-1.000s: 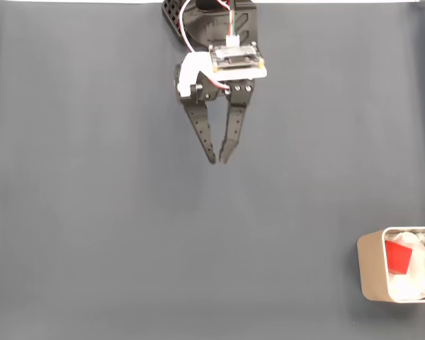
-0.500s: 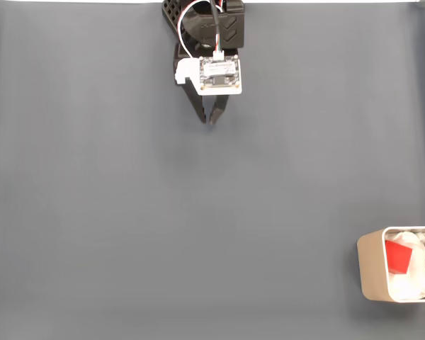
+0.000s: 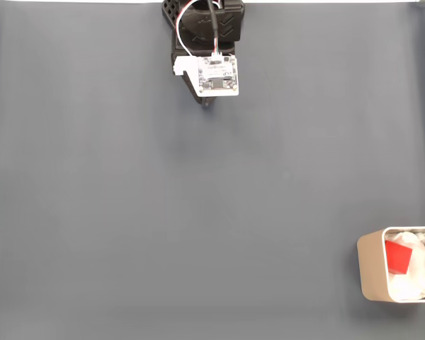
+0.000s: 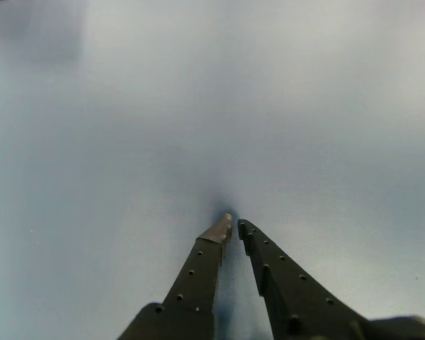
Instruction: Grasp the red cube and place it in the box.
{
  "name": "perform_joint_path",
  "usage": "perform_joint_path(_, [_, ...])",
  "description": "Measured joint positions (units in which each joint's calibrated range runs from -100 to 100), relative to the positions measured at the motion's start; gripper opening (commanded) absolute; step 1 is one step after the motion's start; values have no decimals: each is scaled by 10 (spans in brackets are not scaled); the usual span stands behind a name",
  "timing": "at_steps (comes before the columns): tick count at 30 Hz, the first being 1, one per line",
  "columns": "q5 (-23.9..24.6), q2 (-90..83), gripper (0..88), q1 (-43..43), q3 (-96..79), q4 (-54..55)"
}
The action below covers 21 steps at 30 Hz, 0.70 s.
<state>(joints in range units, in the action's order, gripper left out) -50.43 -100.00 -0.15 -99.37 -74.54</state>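
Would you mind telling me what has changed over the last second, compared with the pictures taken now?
The gripper has drawn back toward the top edge of the fixed view, folding in so that little of its fingers shows from there. The fingers, already closed a second ago, have stayed closed on nothing. The red cube stayed inside the box at the lower right, and the grey mat looks unchanged.

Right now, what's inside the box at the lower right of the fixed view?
The red cube lies in the box, resting on white lumpy stuffing. The stuffing covers the box's floor, and the frame edge cuts off its right part, so neither can be seen.
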Motion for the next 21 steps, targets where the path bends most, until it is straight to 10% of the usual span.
perform_joint_path(21, [6, 0, 0, 0, 0, -2])
